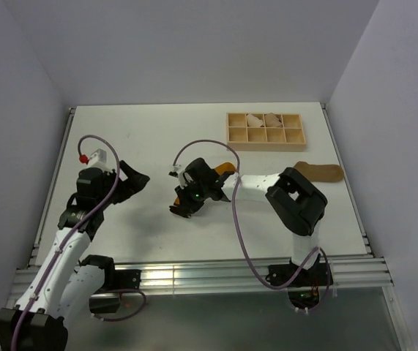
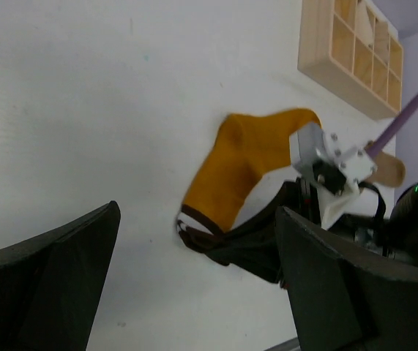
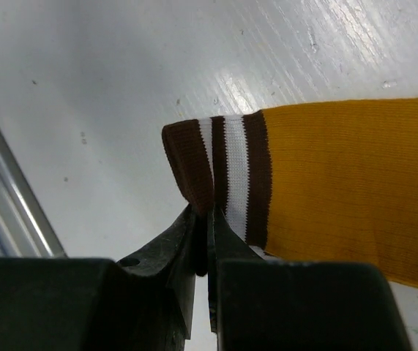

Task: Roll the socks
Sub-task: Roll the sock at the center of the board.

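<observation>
Right wrist view: mustard sock (image 3: 355, 175) fills the right side, plain orange-yellow knit w/ a dk-brown cuff carrying two white stripes. The cuff's free edge is drawn up into the right gripper (image 3: 207, 223), whose jaws are pressed together w/ that brown edge pinched between them. The rest of the sock lies flat on the white table (image 3: 121, 66).

From the left wrist cam the sock reads as an L shape, bent at the heel, w/ the cuff end under the right arm's black fingers. In the top view it sits approx mid-table, mostly hidden by the right wrist (only an orange bit shows beside it).

Tan sock (image 1: 320, 172) is flat at the right side of the table, on the near side of the wooden tray (image 1: 266, 144), well apart from the mustard one. Pale bundles (image 1: 255, 119) sit in the tray's far row.

Right arm: base at the near edge on the right, elbow folded high, forearm reaching left to mid-table, wrist tipped down.

Left arm: runs up the left side. The left gripper (image 1: 134, 179) points right toward the sock w/ jaws spread wide, nothing in them, apart from the fabric.
</observation>
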Robot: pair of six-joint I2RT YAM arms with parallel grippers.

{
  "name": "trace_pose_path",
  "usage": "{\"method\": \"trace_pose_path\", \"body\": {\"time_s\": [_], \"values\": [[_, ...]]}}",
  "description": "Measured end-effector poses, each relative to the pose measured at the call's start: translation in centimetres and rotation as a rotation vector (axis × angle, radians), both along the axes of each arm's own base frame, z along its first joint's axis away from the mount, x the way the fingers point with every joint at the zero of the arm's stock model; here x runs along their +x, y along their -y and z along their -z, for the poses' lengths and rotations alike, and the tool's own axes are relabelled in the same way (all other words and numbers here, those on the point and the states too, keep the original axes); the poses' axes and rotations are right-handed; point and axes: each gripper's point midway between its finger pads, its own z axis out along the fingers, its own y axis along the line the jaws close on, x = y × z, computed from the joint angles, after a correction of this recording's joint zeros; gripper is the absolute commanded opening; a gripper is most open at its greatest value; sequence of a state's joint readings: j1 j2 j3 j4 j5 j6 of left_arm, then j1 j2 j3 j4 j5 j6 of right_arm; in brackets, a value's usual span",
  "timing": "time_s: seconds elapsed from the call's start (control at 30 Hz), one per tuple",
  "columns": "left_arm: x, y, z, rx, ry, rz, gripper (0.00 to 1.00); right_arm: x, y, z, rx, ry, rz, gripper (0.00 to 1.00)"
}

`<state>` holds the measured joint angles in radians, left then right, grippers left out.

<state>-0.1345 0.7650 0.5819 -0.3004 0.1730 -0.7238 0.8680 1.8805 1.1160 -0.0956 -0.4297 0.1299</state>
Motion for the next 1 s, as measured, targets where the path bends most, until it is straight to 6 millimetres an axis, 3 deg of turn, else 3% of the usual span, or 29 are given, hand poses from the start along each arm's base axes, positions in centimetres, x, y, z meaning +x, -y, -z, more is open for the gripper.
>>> {"method": "trace_pose_path", "body": {"time_s": [0.17,0.4,0.63,1.0], "values": [[-1.4,3.7,2.1,-0.028,-0.04,0.089,0.89,0.3,0.5,-0.4,0.057,-0.119,0.034,0.02],[-2.5,7.1,5.7,-0.039,-0.113,0.144,0.81,0.1,1.0,1.2,0.078,-0.281,0.081,0.02],[-2.9,9.7,6.0,-0.052,-0.114,0.194,0.74,-0.2,0.7,1.2,0.114,-0.368,0.103,0.02],[-3.3,11.8,7.0,-0.069,-0.128,0.205,0.67,-0.5,0.4,1.3,0.142,-0.472,0.133,0.02]]}}
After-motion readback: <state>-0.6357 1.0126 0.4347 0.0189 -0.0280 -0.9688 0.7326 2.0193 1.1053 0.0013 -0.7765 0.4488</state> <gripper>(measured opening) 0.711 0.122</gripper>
